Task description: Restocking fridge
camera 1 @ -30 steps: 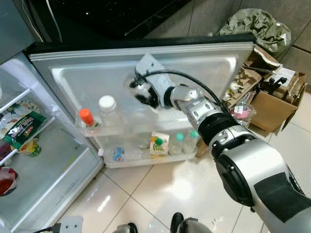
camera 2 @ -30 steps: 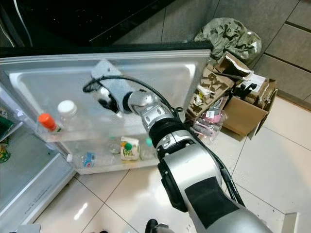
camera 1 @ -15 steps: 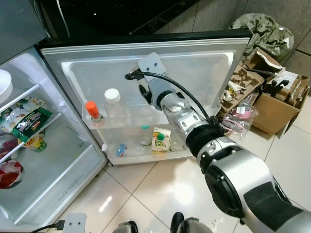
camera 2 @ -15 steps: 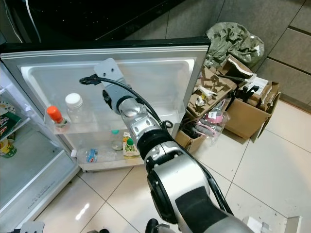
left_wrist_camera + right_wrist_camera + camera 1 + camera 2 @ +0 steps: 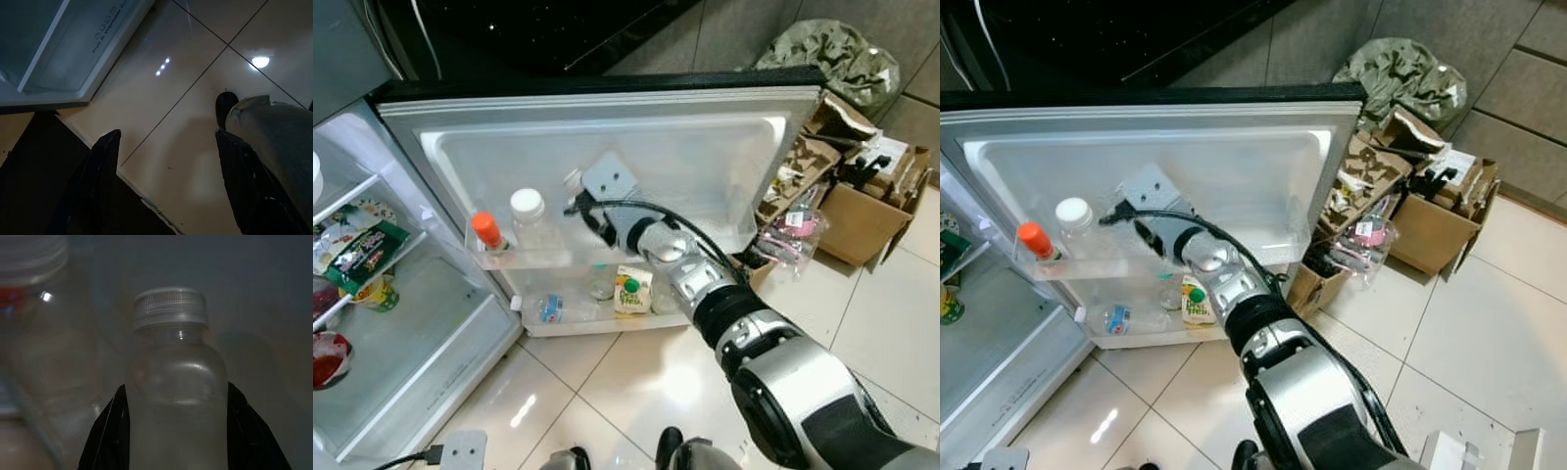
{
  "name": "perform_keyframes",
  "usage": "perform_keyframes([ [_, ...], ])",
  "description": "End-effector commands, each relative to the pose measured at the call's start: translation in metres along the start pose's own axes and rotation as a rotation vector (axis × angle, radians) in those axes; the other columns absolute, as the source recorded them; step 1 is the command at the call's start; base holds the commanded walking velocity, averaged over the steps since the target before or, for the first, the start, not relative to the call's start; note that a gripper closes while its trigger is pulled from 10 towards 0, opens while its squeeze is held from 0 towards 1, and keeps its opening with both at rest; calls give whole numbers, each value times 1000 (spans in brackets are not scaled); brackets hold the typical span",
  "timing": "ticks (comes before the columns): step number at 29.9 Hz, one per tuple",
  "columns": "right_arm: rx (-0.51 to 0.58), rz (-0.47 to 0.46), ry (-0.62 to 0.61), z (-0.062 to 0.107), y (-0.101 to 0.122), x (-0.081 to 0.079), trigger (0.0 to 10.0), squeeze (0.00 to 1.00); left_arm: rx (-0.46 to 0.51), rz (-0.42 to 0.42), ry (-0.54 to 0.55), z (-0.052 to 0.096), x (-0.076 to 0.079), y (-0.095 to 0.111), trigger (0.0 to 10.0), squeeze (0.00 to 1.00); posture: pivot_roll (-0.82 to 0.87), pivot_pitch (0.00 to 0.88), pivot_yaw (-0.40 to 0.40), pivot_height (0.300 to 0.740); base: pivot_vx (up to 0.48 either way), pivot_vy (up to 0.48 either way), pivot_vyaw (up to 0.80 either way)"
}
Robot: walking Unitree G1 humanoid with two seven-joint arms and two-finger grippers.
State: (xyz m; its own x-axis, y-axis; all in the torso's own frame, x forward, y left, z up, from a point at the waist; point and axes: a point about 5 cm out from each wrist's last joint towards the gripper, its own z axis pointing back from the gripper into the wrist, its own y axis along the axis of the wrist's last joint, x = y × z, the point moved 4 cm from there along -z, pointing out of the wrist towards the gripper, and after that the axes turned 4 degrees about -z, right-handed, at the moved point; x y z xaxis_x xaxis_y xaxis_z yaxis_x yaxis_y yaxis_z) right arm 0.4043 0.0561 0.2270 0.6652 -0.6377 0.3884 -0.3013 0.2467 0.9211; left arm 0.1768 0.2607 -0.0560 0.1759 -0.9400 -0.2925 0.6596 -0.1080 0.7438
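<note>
At the open fridge door's upper shelf (image 5: 524, 257), right gripper (image 5: 176, 431) pinches a clear bottle (image 5: 177, 382) beside the white-capped bottle (image 5: 528, 220). Risk: bumping that neighbour, or tipping on release. Left gripper (image 5: 166, 161) idle, fingers spread.

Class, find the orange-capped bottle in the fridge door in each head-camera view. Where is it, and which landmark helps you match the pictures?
Left eye view: orange-capped bottle, upper door shelf, left end.
Right eye view: the bottle, same shelf, far left.
Shared landmark: white-capped bottle beside it.
</note>
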Motion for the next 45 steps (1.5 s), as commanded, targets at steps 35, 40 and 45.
perform_keyframes([
  [35,169,-255,-353,86,-9,-38,10000,0,-47,-47,-18,2,-6,-15,10000,0,-19,297,8,710,0,0,0],
  [40,117,-209,-319,108,-29,-53,10000,0,-46,-49,-18,1,-7,-14,10000,0,-18,296,12,710,0,0,0],
  [45,85,-200,-350,118,-38,-46,10000,0,-45,-50,-18,0,-8,-14,10000,0,-19,289,13,710,0,0,0],
])
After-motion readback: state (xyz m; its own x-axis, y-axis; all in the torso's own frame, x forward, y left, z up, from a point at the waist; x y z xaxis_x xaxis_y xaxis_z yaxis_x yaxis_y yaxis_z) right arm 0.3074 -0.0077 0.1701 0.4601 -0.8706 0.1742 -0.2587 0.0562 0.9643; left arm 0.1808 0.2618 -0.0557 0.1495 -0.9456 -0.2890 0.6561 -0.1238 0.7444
